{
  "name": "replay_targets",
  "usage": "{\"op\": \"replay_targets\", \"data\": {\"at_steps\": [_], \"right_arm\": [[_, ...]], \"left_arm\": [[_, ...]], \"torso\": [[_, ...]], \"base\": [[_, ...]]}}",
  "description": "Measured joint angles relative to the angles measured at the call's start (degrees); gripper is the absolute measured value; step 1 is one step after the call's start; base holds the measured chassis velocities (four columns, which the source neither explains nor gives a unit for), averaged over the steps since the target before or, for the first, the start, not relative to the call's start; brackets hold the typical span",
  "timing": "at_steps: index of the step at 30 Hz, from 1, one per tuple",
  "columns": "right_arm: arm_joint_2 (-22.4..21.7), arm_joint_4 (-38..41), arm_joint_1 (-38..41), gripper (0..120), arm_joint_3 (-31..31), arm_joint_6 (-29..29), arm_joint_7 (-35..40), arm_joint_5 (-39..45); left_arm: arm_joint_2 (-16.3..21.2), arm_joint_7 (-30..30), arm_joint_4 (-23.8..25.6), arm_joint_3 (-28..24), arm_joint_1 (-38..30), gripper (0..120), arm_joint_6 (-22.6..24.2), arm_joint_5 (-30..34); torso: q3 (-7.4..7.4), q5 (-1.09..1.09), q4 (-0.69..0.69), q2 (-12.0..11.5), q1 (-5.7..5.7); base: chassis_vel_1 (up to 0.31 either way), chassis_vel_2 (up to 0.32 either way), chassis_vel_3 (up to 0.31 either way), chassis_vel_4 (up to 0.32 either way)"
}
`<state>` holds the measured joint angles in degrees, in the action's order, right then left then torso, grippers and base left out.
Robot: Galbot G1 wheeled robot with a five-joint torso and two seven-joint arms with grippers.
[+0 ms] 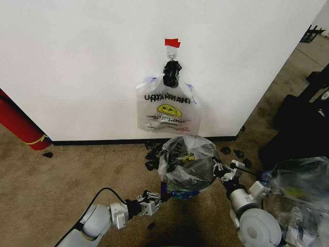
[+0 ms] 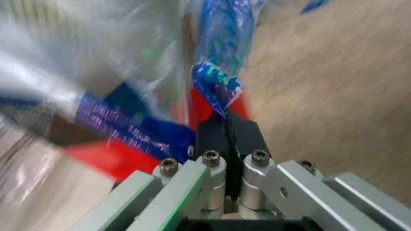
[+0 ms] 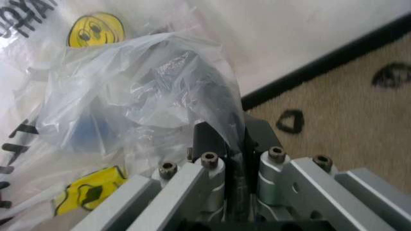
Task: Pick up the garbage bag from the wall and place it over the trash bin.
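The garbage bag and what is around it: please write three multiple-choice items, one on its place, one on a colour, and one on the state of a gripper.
1. Where is the garbage bag?
A. Hanging on the hook
B. Draped over the trash bin, below the hook
C. Flat on the carpet by the red cylinder

2. What colour is the tape on the wall above the hook?
A. Red
B. Green
C. Blue

3. How is the left gripper?
A. Wide open, apart from the bag
B. Shut on the bag's blue trim
C. Shut on the black clip

Key:
1 B, the head view shows the garbage bag spread over the trash bin in front of the wall.
2 A, the tape over the hook is red.
3 B, the left gripper pinches blue-edged plastic; the right gripper likewise pinches the bag.
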<state>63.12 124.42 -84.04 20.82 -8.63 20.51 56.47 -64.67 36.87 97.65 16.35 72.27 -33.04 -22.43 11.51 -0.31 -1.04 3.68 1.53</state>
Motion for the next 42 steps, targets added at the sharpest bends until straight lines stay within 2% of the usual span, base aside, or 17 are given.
{"op": "replay_targets", "data": {"at_steps": [2,7,14,18,20,23,26,28,30,31,32,34,36,38,39,40,42], "right_arm": [[-0.46,1.2,-0.4,1,0.48,-1.96,1.16,0.67],[-1.07,2.01,-0.56,1,1.15,-4.74,2.64,0.76],[-0.57,1.44,0.51,1,1.21,-4.88,2.8,1.6],[0.19,-0.76,1.8,1,0.62,-3.54,1.99,2.16],[0.38,-1.26,2.16,1,0.54,-3.26,1.78,2.44],[0.73,-2.57,3.12,1,0.45,-2.13,0.92,2.77],[0.76,-2.86,3.37,1,0.44,-1.91,0.75,2.82],[0.77,-3.48,3.86,1,0.5,-1.47,0.51,2.9],[0.78,-4.51,4.58,1,0.65,-0.37,-0.09,2.94],[0.82,-5.65,5.22,1,0.69,0.66,-0.59,3.01],[0.82,-5.65,5.22,1,0.69,0.66,-0.59,3.01],[0.85,-7.01,5.87,1,0.57,1.66,-1.22,2.96],[0.47,-7.93,6.17,1,0.41,2.12,-1.78,2.5],[-0.12,-7.99,6.13,1,0.37,1.97,-1.86,1.97],[-0.62,-7.85,5.96,1,0.37,1.59,-1.86,1.43],[-0.62,-7.85,5.96,1,0.37,1.59,-1.86,1.43],[-1.1,-7.58,5.72,1,0.37,1.13,-1.84,0.67]], "left_arm": [[-0.2,-3.02,-1.46,0.47,-0.6,0,0.65,-2.04],[-0.19,-3.76,-1.97,1.61,-0.6,0,1.13,-5.24],[0.1,0.75,-0.55,3.56,0.65,0,0.58,-5.12],[0.56,1.41,0.0,4.01,0.89,16,0.34,-2.0],[0.64,1.81,0.13,4.25,0.87,19,0.31,-1.51],[1.05,4.63,0.58,5.49,0.7,32,0.26,-0.79],[1.25,5.8,0.76,5.95,0.67,38,0.23,-0.43],[1.64,8.95,1.39,7.23,0.65,48,0.21,0.61],[1.82,13.41,3.23,8.96,0.87,56,0.34,2.51],[1.28,15.49,6.21,9.97,1.78,61,1.3,5.09],[1.28,15.49,6.21,9.97,1.78,61,1.3,5.09],[-0.59,16.06,9.64,11.23,3.05,70,2.76,7.65],[-3.33,11.08,13.29,13.03,4.86,79,7.0,7.13],[-4.74,2.4,15.53,13.94,5.9,87,12.02,4.83],[-4.83,-4.2,16.86,13.66,6.14,92,15.98,3.68],[-4.83,-4.2,16.86,13.66,6.14,92,15.98,3.68],[-3.97,-10.96,18.89,12.18,6.28,93,21.76,4.09]], "torso": [[0.0,0.0,0.0,0.0,0.0],[0.0,0.0,0.0,0.0,0.0],[0.0,0.01,0.01,0.0,0.0],[0.0,0.01,0.01,0.0,0.0],[0.0,-0.01,0.0,0.0,0.0],[0.0,0.01,0.0,0.0,0.0],[0.0,-0.01,0.0,0.0,0.0],[0.0,0.0,0.0,0.0,0.0],[0.0,0.0,0.0,0.0,0.0],[0.0,0.02,0.0,0.0,0.0],[0.0,0.02,0.0,0.0,0.0],[0.0,0.01,0.0,0.0,0.0],[0.0,0.01,0.0,0.0,0.0],[0.0,0.01,0.02,0.0,0.0],[0.0,0.0,0.02,0.0,0.0],[0.0,0.0,0.02,0.0,0.0],[0.0,0.01,0.01,0.0,0.0]], "base": [[0.0,0.0,0.0,0.0],[0.0,0.0,0.0,0.0],[0.0,0.0,0.0,0.0],[0.0,0.0,0.0,0.0],[0.0,0.0,0.0,0.0],[0.0,0.0,0.0,0.0],[0.0,0.0,0.0,0.0],[0.0,0.0,0.0,0.0],[0.0,0.0,0.0,0.0],[0.0,0.0,0.0,0.0],[0.0,0.0,0.0,0.0],[0.0,0.0,0.0,0.0],[0.0,0.0,0.0,0.0],[0.0,0.0,0.0,0.0],[0.0,0.0,0.0,0.0],[0.0,0.0,0.0,0.0],[0.0,0.0,0.0,0.0]]}}
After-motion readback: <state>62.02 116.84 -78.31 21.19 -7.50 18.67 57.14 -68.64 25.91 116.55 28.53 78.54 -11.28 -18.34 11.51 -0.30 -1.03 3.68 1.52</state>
